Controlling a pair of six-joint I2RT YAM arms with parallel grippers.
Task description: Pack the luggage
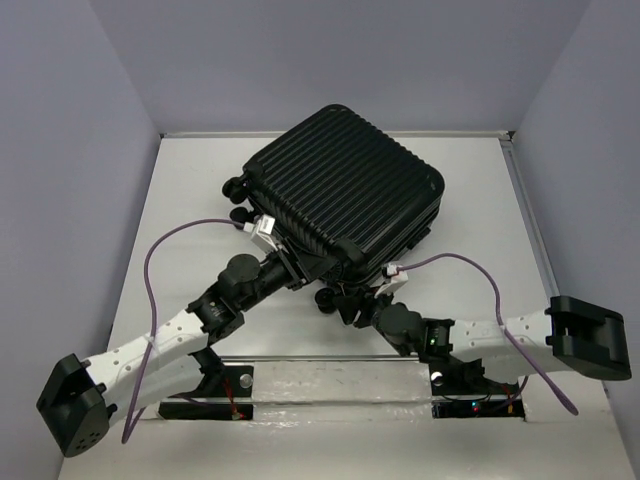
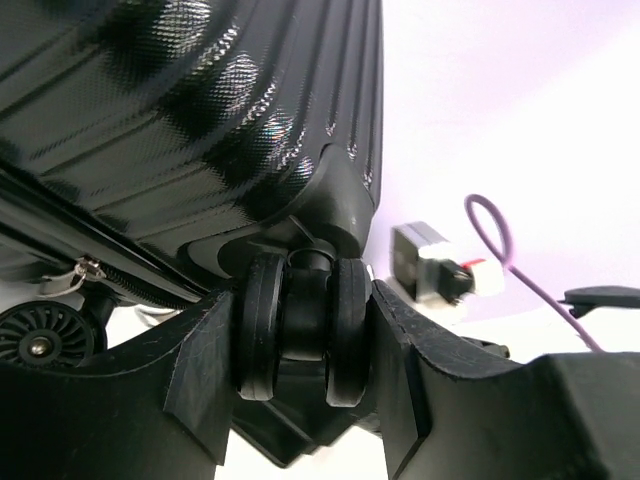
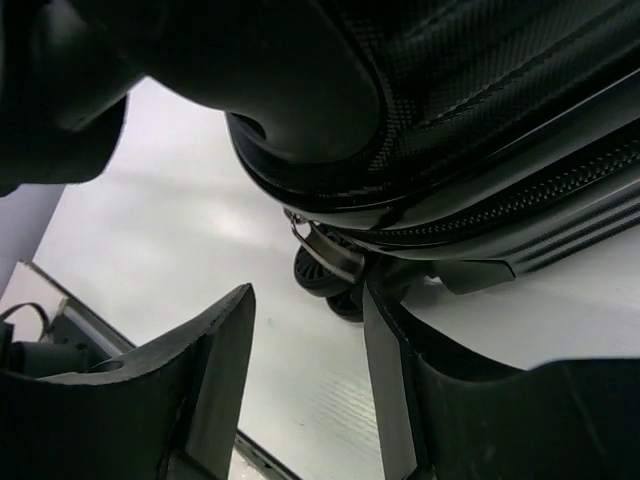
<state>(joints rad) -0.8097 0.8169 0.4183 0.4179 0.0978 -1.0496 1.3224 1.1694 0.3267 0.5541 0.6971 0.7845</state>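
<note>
Black fingers (image 2: 200,375) of the left gripper (image 2: 302,345) are closed on one caster wheel (image 2: 262,330) of the suitcase (image 1: 350,185). Each finger touches an outer face of this twin-disc wheel. In the left wrist view a second wheel (image 2: 40,342), spoked, sits to the left of it, just below a silver zipper pull (image 2: 85,272).

The right gripper (image 3: 306,310) has its jaws apart with nothing between them. It sits just beside the near edge of the suitcase. A metal pull tab (image 3: 325,250) hangs just above its right-hand finger, and the zipper (image 3: 490,210) runs away along the seam.

Suitcase condition:
- Black hard shell, glossy, with parallel ribs across the upper face and rounded corners.
- Closed, lying flat on the white table (image 1: 470,190).
- Placed in the middle to far part of the table and turned at an angle, with one corner pointing toward the arms.
- Both grippers meet it at that near corner.

Count:
- Suitcase: one.
- Arms: two, one gripper each.
- Side wheels (image 1: 236,187) at the suitcase's left edge in the top view: two. The wheels at the near corner are partly hidden by the grippers.
- Purple cables (image 1: 148,270): two, one looping off each arm.
</note>
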